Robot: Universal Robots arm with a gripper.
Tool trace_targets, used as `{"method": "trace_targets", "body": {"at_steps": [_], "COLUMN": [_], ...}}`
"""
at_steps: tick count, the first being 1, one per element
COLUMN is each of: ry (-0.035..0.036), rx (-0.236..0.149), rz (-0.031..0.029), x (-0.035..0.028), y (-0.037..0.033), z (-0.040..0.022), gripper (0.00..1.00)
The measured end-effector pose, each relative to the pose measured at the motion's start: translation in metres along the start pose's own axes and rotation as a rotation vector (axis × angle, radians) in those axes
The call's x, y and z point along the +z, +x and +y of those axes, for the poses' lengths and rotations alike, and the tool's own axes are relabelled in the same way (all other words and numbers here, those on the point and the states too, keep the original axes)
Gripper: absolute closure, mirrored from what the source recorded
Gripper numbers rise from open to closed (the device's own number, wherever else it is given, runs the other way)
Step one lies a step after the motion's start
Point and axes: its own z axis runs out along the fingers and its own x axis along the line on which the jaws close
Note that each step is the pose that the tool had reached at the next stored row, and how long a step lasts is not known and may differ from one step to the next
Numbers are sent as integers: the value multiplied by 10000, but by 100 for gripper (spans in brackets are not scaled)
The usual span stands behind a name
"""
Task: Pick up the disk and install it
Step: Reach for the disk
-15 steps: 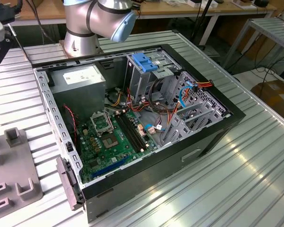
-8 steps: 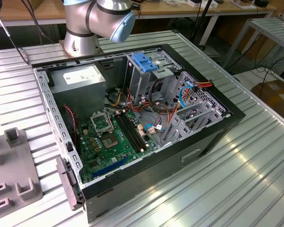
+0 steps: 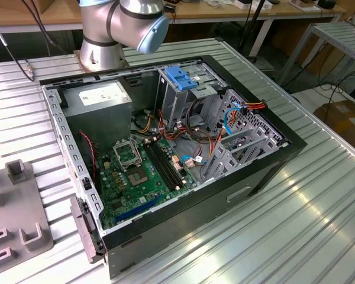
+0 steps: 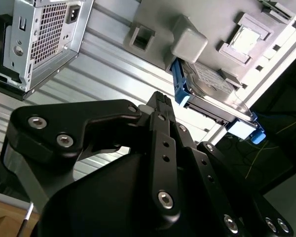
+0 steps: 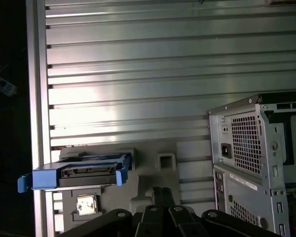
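Starting with the exterior view, the arm (image 3: 121, 26) stands behind the open case (image 3: 236, 189), with its drive cage (image 3: 180, 97) (the one topped by a blue bracket) near the middle. A grey fixture (image 3: 21, 219) lies on the table (image 3: 319, 225) at the exterior view's left. In the second wrist view the gripper (image 4: 159, 101) hangs above that fixture, its fingers pressed together on nothing. The disk (image 4: 214, 86) rests on the fixture in its blue rail, well apart from the fingertips. In the first wrist view the disk (image 5: 84, 173) sits on the fixture near the table's edge, apart from the case. By my reading, neither the pickup nor the install is done yet.
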Motion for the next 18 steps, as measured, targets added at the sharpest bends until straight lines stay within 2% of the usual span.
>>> {"method": "trace_targets", "body": {"at_steps": [10, 14, 18], "ry": [0, 1, 2], "rx": [0, -3, -65], "rz": [0, 5, 64], "x": [-7, -11, -13], "y": [247, 406, 561], "z": [-13, -24, -33], "gripper": [90, 90, 90]}}
